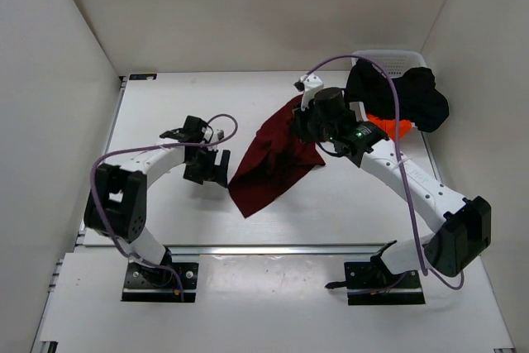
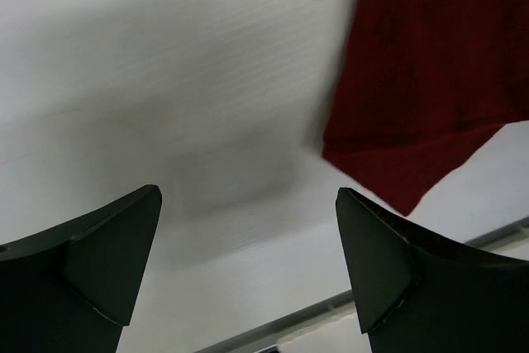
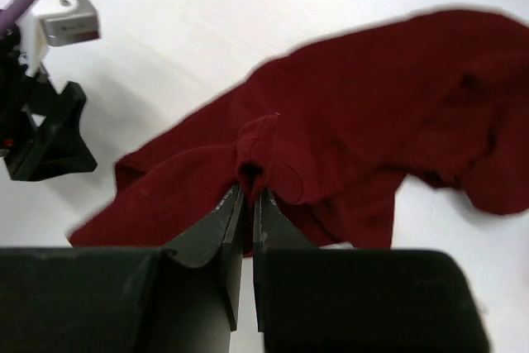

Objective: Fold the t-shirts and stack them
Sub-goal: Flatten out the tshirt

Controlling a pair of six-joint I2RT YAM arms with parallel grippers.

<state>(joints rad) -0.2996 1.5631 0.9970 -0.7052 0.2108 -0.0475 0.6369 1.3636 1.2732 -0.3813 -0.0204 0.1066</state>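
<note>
Right pincer (image 3: 245,193) pinching a fold of maroon t-shirt (image 3: 364,113), left pincer (image 2: 248,197) spread wide over white table (image 2: 165,80)

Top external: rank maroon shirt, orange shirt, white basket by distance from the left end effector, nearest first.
From the left end effector:
1. maroon shirt, just to its right.
2. orange shirt, far right side of the table.
3. white basket, back right corner, farthest.

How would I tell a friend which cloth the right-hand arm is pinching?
Start at the white table and look at its middle. There the dark red t-shirt stretches out, one fold pinched in the right pincer. Its neighbours, the black t-shirt and orange t-shirt, sit bunched by the white basket in the far right corner.
</note>
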